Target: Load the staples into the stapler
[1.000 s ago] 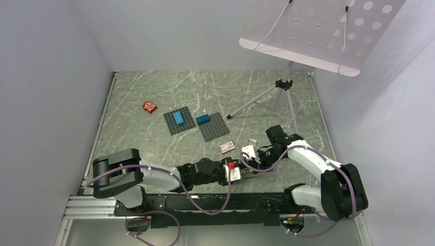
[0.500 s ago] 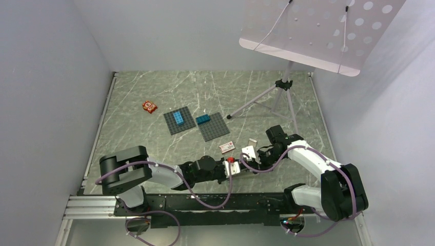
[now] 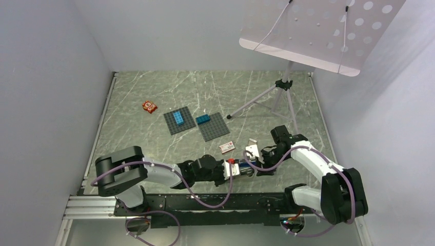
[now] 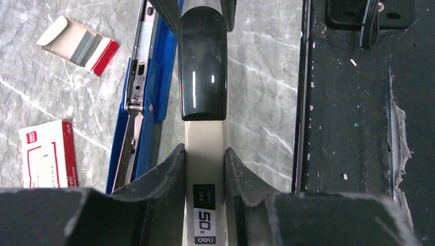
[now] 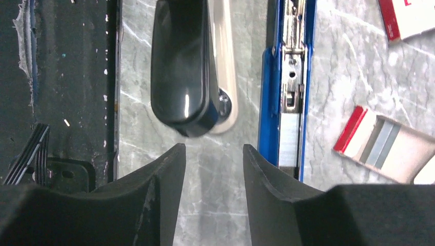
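Observation:
The stapler lies swung open near the table's front edge. Its cream arm with a black handle sits beside its blue magazine channel. My left gripper is shut on the cream arm. My right gripper stands open just short of the black handle, with only table between its fingers. A silvery strip lies in the blue channel. The staples' white box with red print and the grey tray with a red end lie beside the stapler.
A tripod stand with a perforated board stands at the back right. Two grey baseplates with blue bricks and an orange-red tile lie further back. The black base rail runs along the stapler's side.
My left gripper closed on the stapler's cream arm and stayed there. My right gripper opened and drew back from the black handle.

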`<state>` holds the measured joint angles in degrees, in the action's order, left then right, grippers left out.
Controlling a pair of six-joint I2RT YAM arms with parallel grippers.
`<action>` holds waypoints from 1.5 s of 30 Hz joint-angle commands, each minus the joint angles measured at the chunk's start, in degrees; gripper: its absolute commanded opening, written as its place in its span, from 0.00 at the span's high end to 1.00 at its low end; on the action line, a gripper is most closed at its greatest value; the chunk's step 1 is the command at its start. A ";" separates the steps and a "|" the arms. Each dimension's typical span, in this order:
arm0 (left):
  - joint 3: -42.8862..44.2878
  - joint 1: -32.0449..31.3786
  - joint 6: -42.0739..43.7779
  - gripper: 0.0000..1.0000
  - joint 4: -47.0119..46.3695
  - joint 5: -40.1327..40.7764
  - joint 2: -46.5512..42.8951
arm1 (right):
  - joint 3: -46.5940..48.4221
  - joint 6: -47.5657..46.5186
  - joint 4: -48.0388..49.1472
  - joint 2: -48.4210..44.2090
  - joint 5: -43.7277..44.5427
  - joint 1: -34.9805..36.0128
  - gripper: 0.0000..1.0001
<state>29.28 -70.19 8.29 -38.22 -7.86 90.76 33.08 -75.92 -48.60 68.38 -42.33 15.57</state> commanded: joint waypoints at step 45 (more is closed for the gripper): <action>-5.25 -2.79 -16.24 1.00 22.41 11.92 -12.84 | 1.50 11.45 23.07 -2.00 -9.19 19.27 0.20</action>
<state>26.02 -72.16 -7.38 -13.28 2.76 75.64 33.50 -72.60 -36.29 64.90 -56.55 31.70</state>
